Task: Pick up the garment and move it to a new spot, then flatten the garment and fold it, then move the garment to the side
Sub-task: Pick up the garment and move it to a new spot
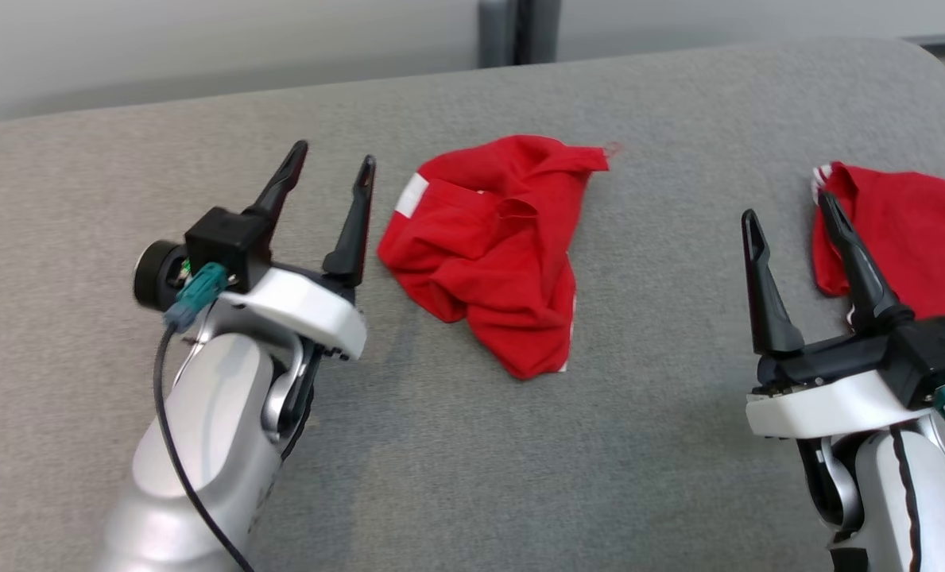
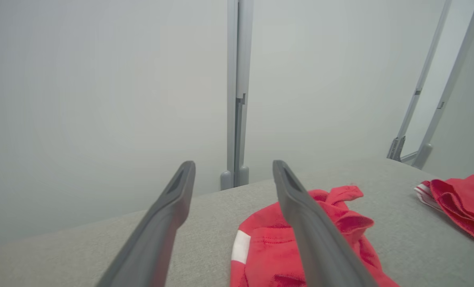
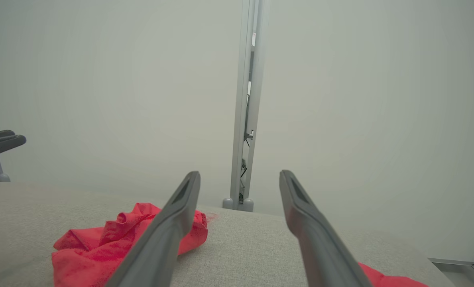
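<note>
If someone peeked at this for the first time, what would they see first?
A crumpled red garment in the middle of the grey table jumps out first. A second red garment lies at the right edge. The left claw and right claw stand open beside them, empty.

The garment [image 1: 492, 246] is bright red knit cloth, lying loose and crumpled in an uneven heap on the grey fabric-covered bench [image 1: 456, 445], near its middle. It is neither flattened nor folded: creases and rolled folds run across it, and a bunched ridge sits near its centre. A short white band shows at its far left edge, and thin white trim along its near right edge. One corner tapers toward the far right; the near end narrows to a rounded tip.
</note>
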